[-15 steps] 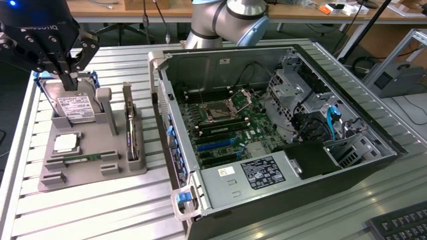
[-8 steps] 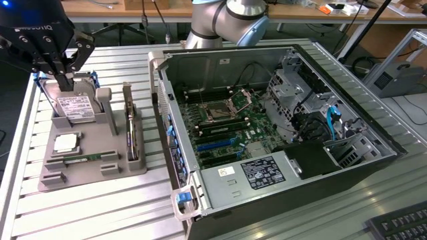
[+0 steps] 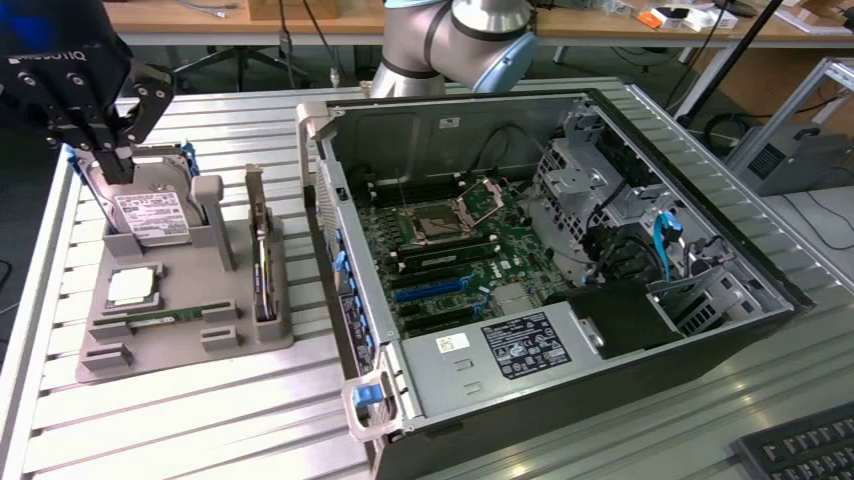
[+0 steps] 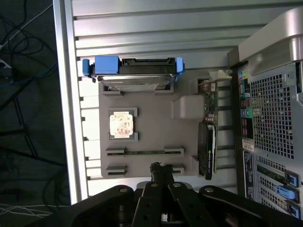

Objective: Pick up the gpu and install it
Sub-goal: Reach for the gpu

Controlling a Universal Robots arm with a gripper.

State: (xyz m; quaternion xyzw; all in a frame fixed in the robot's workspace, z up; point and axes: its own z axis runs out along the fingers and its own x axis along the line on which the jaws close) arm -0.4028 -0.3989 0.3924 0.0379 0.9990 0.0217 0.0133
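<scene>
While hanging at the exterior view's left, nearest the boxy silver hard drive with white label [image 3: 147, 215]: black jointed gripper [image 3: 110, 165], fingers pinched together, clutching nothing. Standing on edge in the grey plastic holder tray [image 3: 160, 350], on the side towards the open black computer case [image 3: 534, 250]: thin green circuit-board gpu with silver end bracket [image 3: 260, 262], untouched. Now the wrist view: gripper [image 4: 158, 167] pressed tight, well apart from the gpu [image 4: 207, 146], upright in its slot, near the case's perforated back.

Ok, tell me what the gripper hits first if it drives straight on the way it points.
Likely the gripper lands on the grey tray near the memory stick, not on the gpu; depth is unclear.
</scene>
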